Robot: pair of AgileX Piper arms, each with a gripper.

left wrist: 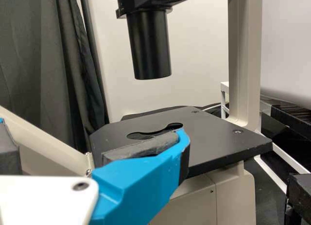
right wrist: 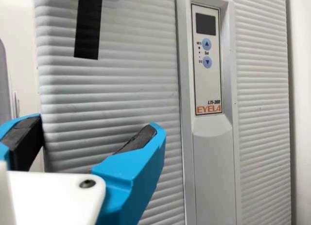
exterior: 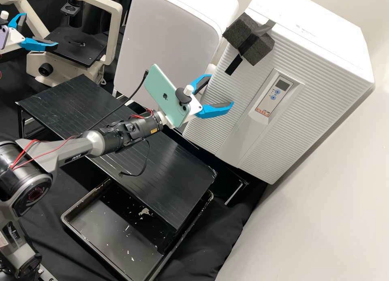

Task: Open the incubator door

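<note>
In the high view, a dark ruled platform (exterior: 174, 179) lies over part of a black tray (exterior: 105, 232), with black cloth (exterior: 198, 244) around them, a pale wall (exterior: 320, 220) on one side and a microscope (exterior: 116, 34) on the other. The white incubator (exterior: 324, 22) stands by that wall, its ribbed door (exterior: 251, 90) shut and a dark foam block (exterior: 259, 50) on it. I have my right gripper (exterior: 221, 90) spread wide and empty near the door, contact unclear, and my left gripper (exterior: 40, 29) apart and empty by the microscope.
</note>
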